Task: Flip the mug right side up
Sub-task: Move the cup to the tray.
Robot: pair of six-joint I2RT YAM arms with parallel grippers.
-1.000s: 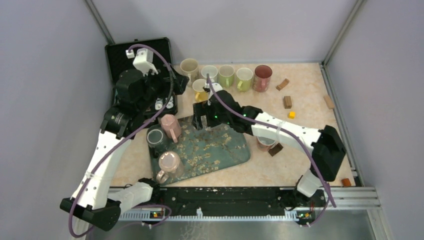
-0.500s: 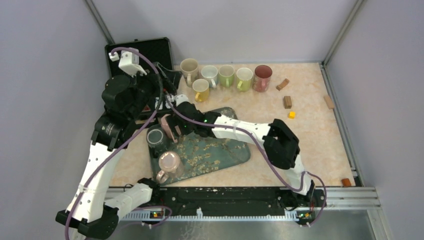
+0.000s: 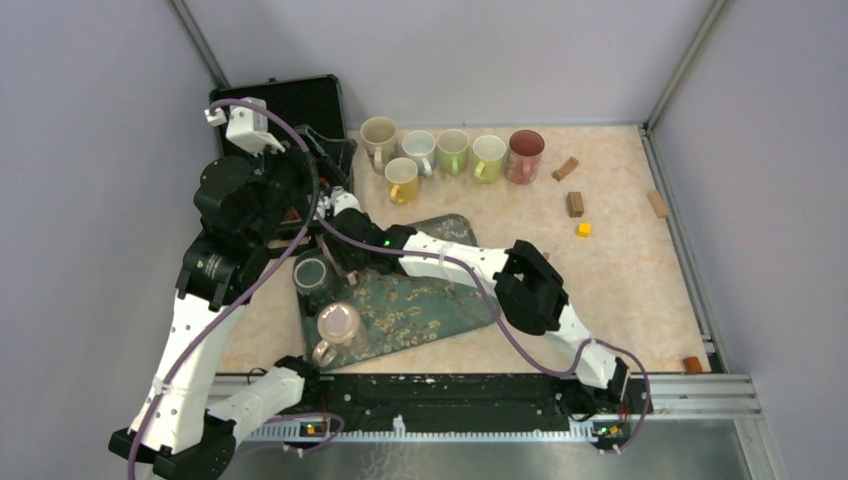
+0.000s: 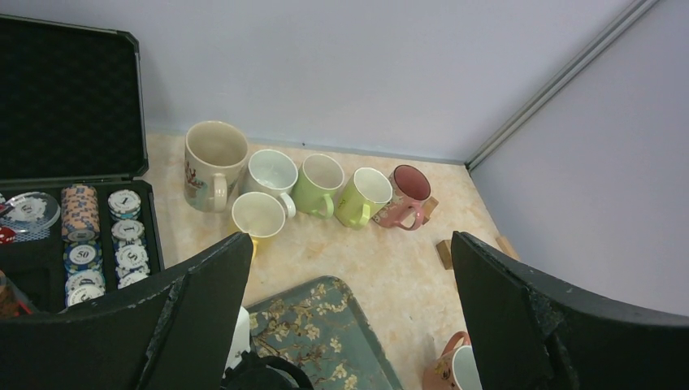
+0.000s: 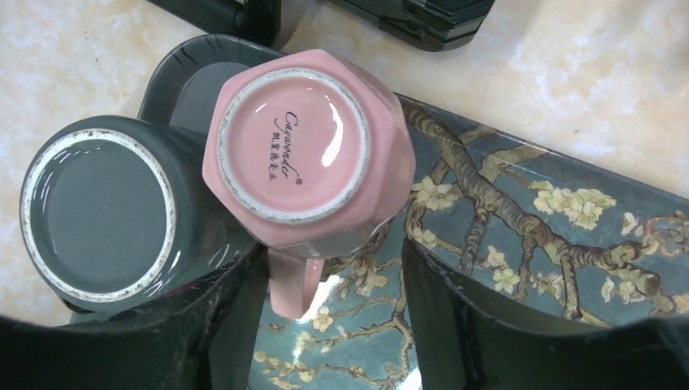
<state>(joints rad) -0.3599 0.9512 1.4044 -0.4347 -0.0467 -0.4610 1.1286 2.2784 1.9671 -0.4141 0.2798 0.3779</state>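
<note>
Right wrist view looks straight down on the pink mug, which stands upside down at the far left corner of the blossom-patterned tray. Its glazed base with printed script faces up, and it touches an inverted grey mug beside it. The top external view hides most of that pink mug under the right arm, but it alone shows the whole layout: a marbled beige table enclosed by pale lilac-grey walls with metal posts in the corners, a few wooden blocks to the right, and another pinkish mug on the tray's near corner. Only the left wrist view shows poker chips racked in the open black case and an orange-pink mug that the right arm covers from above. The right gripper has its jaws apart, one on each side of the pink mug's handle, with a clear gap on one side and no clamp on it. The left gripper, raised near the case, is spread wide and holds nothing.
</note>
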